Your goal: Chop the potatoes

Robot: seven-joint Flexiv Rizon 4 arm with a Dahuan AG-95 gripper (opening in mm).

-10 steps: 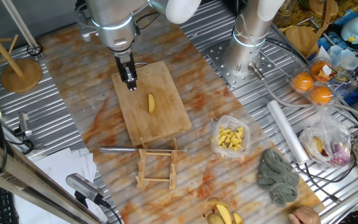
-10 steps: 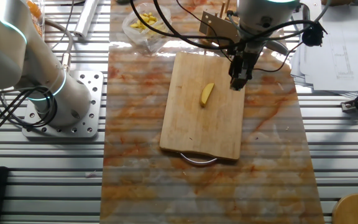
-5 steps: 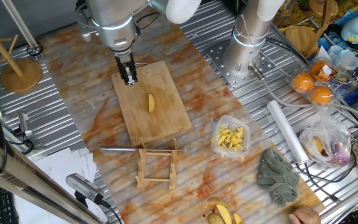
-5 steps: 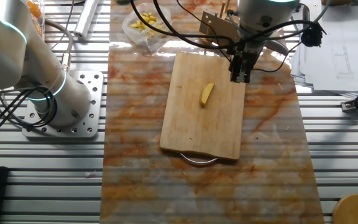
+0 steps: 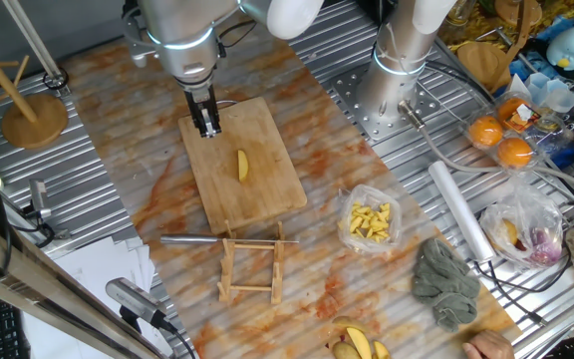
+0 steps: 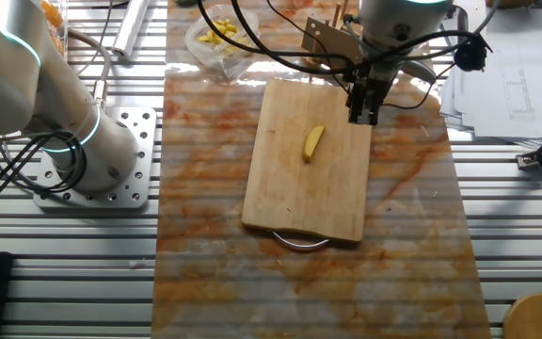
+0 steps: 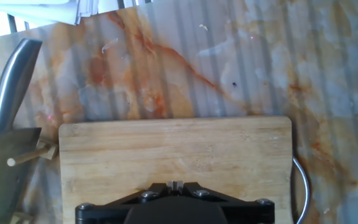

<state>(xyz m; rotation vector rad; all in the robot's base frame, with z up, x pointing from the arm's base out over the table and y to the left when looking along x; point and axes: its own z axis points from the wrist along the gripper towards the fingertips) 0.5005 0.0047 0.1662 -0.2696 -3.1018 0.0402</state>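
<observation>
A pale-yellow potato wedge lies whole in the middle of the wooden cutting board. My gripper hangs well above the board's edge, a short way from the wedge and not touching it. Its fingers are pressed together with nothing between them. The hand view shows only the board's bare edge; the wedge is out of that view. A knife rests on a small wooden rack beyond the board's end.
A clear bag of yellow pieces sits beside the board. A second robot base, oranges, a white roll, a grey cloth and a wooden stand surround the mat.
The gripper has stayed in place. The potato wedge and the knife have not moved.
</observation>
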